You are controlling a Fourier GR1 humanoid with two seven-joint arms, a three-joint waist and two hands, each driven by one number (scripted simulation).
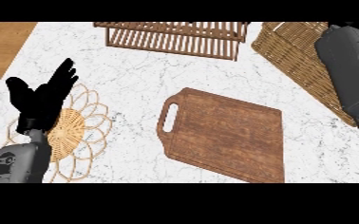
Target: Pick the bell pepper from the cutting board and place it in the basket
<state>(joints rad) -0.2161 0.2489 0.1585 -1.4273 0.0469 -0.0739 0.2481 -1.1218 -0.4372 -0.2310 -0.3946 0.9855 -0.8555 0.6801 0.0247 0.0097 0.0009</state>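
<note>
Wooden cutting board (228, 135) lies bare, my right forearm (341, 66) reaches over the far-right basket (294, 52), its hand unseen, while my left hand (42, 97) rests open.

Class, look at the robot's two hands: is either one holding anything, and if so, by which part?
The left hand holds nothing; it rests open, fingers up, above the woven rattan mat. The right hand is out of view; only its grey forearm shows above the wicker basket, so that cannot be told.

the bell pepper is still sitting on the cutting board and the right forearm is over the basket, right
Not quite. In the head view the cutting board is bare; no bell pepper shows on it or anywhere else in view. The rest holds: the grey right forearm does reach over the wicker basket, its hand out of view.
</note>
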